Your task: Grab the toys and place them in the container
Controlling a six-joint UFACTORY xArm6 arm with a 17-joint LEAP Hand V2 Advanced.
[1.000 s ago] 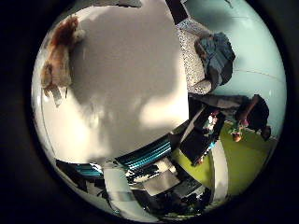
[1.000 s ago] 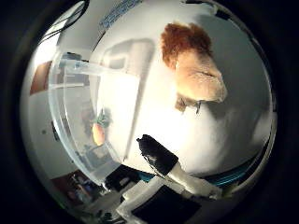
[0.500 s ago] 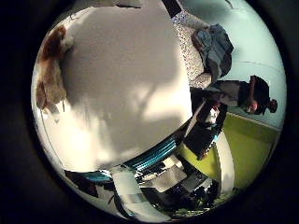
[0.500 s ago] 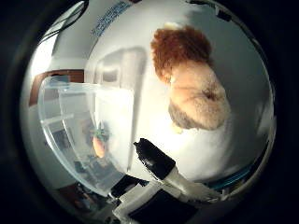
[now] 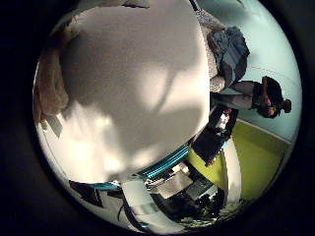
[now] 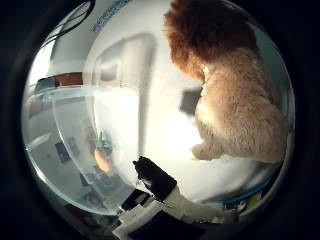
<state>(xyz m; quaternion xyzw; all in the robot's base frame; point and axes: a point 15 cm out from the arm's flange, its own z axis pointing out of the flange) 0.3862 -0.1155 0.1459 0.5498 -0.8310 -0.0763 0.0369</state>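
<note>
Plush lion (image 6: pixel 235 100) lying on white table (image 5: pixel 133 83) beside clear container (image 6: pixel 65 150), mane end away from hand (image 6: pixel 160 192), small carrot toy (image 6: pixel 102 160) inside container, lion's face hidden, finger state impossible to tell.

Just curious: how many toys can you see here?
2: a plush lion lying on the white table, and a small carrot inside the clear container. Others may be hidden.

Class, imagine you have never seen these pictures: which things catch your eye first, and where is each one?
A fluffy tan and reddish-brown plush toy lies on the white table, filling much of the thumb-side view, so it is close to the palm. Beside it stands a clear plastic container with a small orange toy inside.
</note>
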